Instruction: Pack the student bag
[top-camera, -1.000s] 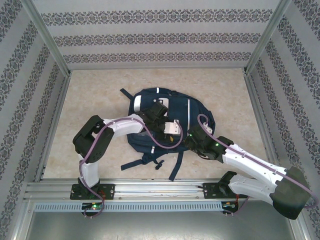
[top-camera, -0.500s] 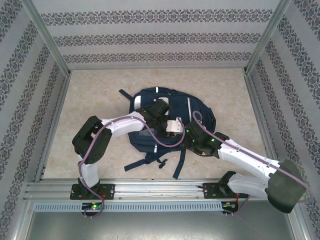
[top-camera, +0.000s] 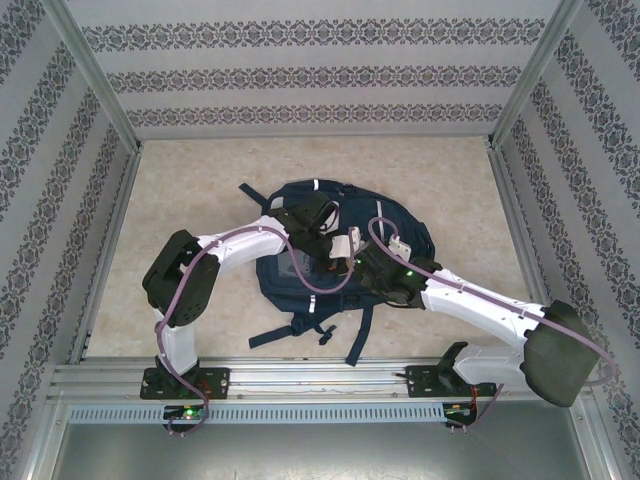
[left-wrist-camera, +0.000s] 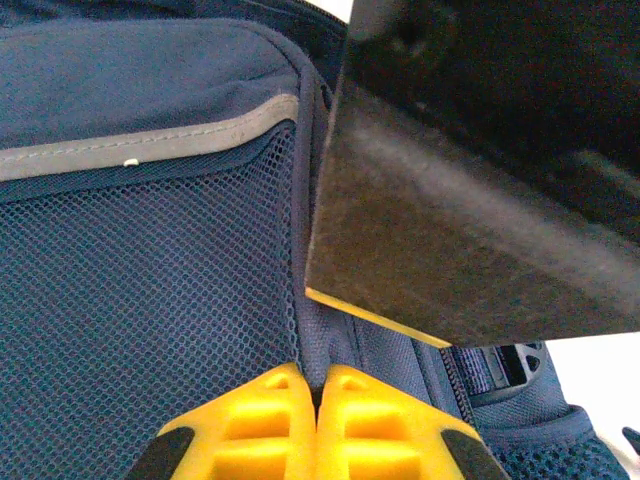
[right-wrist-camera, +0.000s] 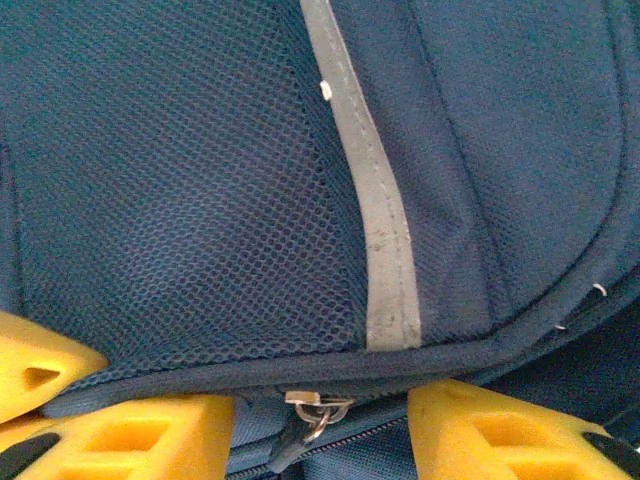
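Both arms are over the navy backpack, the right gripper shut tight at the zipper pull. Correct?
Not shut: the right gripper is open, fingers either side of the zipper pull on the backpack, per the right wrist view.

No lettering, brand mark, number or sign can be read anywhere on the navy student bag (top-camera: 345, 200), neither on its grey reflective stripe (right-wrist-camera: 385, 250) nor on its mesh pocket (right-wrist-camera: 180, 190).

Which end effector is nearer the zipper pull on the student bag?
Right. The right end effector straddles the zipper pull, fingers open either side. The left end effector is shut on a student bag seam, away from the pull.
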